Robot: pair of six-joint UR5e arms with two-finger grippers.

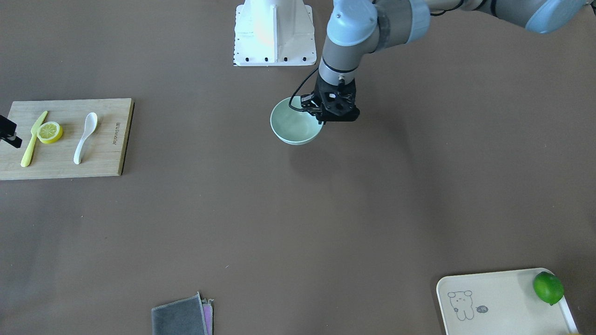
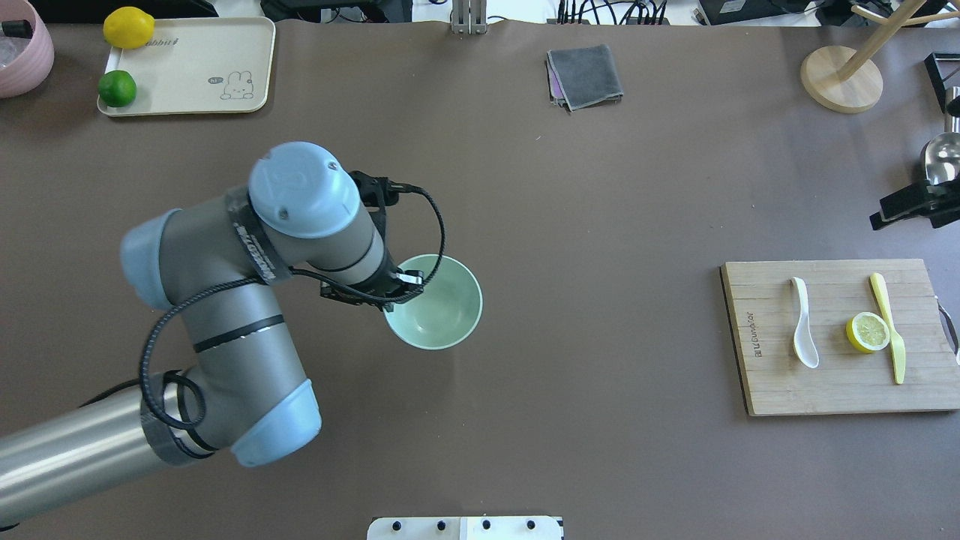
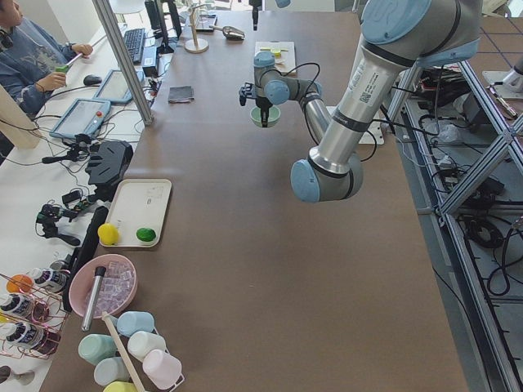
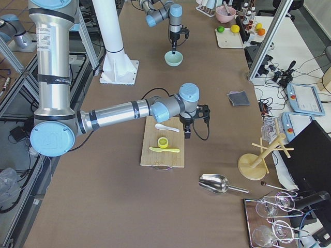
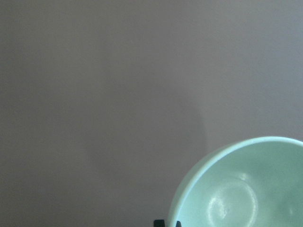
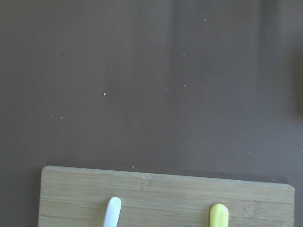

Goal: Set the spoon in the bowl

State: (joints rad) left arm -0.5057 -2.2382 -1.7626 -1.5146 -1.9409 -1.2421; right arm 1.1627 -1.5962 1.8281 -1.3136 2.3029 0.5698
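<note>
Bowl (image 5: 246, 189) sits on tabletop (image 1: 298, 209), left gripper (image 1: 322, 120) pinched narrow on its rim | spoon (image 2: 804, 330) untouched on board (image 2: 772, 390) | right gripper (image 4: 186, 132) width: wide open | your pickup and placing remain ahead.

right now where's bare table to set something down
Widest bare stretch: the table between the bowl and the cutting board. Also bare: from the bowl to the grey cloth. Crowded: the cutting board itself, holding spoon, lemon half and knife side by side; the left gripper crowds the bowl's rim.
</note>
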